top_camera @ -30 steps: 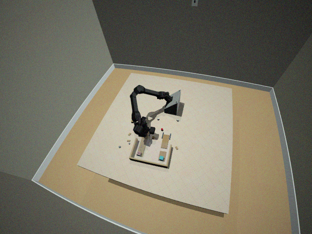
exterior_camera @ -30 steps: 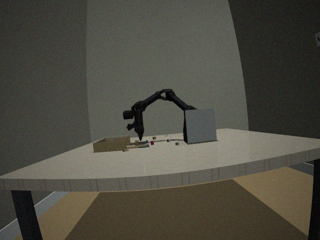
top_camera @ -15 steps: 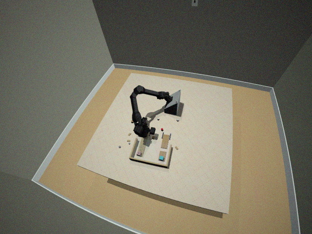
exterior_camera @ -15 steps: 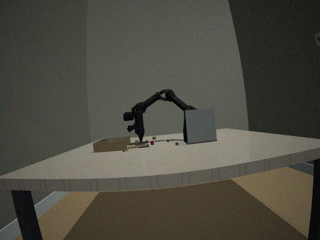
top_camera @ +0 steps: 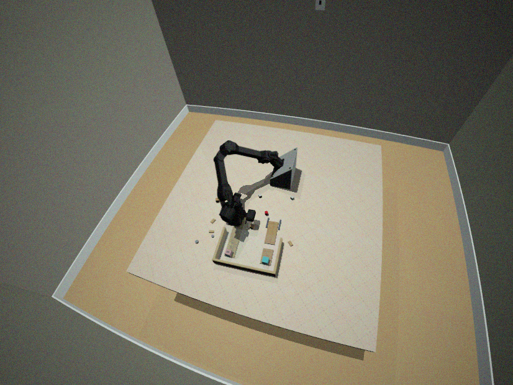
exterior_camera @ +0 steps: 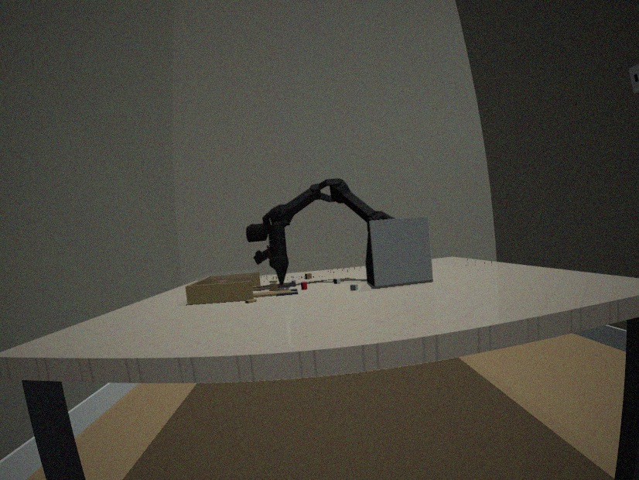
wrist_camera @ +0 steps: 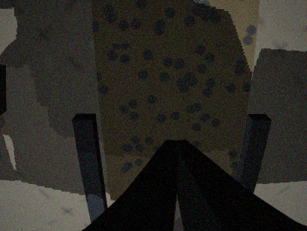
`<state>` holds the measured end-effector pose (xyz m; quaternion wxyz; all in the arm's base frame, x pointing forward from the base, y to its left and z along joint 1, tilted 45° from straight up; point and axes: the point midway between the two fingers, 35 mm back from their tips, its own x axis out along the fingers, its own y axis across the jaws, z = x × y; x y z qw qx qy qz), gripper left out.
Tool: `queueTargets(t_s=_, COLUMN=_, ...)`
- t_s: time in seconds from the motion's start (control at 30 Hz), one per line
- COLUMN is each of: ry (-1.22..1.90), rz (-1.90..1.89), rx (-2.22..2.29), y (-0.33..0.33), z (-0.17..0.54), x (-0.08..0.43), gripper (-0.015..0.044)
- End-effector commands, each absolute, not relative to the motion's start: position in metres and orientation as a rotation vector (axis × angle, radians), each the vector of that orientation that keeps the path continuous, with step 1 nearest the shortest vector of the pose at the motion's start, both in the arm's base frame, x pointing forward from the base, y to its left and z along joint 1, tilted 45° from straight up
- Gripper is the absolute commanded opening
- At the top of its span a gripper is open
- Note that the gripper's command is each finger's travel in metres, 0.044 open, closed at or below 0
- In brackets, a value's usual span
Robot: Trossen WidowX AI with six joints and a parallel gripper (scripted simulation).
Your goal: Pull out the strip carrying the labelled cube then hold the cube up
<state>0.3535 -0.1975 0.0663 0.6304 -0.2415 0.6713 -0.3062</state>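
- Two cubes are seen in the tray [top_camera: 219, 248] from the top view only: a pink cube [top_camera: 228, 251] on the left strip [top_camera: 232, 248], a cyan one [top_camera: 265, 259] right.
- Closed, empty gripper [wrist_camera: 176, 147] is shown touching the dotted strip in the wrist view.
- Pale table [exterior_camera: 412, 320] is shown over tan floor [top_camera: 418, 231].

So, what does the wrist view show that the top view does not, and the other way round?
Only the wrist view shows the dotted pattern on the strip and the two dark posts flanking it close up, with the shut end effector low over the strip's end. Only the top view shows the whole tray, the pink cube, the teal cube, and the second strip, split in two pieces. Both show the end effector over the left strip.
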Motion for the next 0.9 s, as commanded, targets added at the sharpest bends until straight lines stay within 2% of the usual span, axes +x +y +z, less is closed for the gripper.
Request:
queueTargets(t_s=0.0, ry=1.538, rz=-0.697, rx=-0.552, y=-0.1979, z=0.0652, x=0.3536, gripper=0.0000)
queueTargets(t_s=0.87, ry=1.538, rz=-0.697, rx=-0.552, y=-0.1998, z=0.0634, x=0.3538, gripper=0.0000)
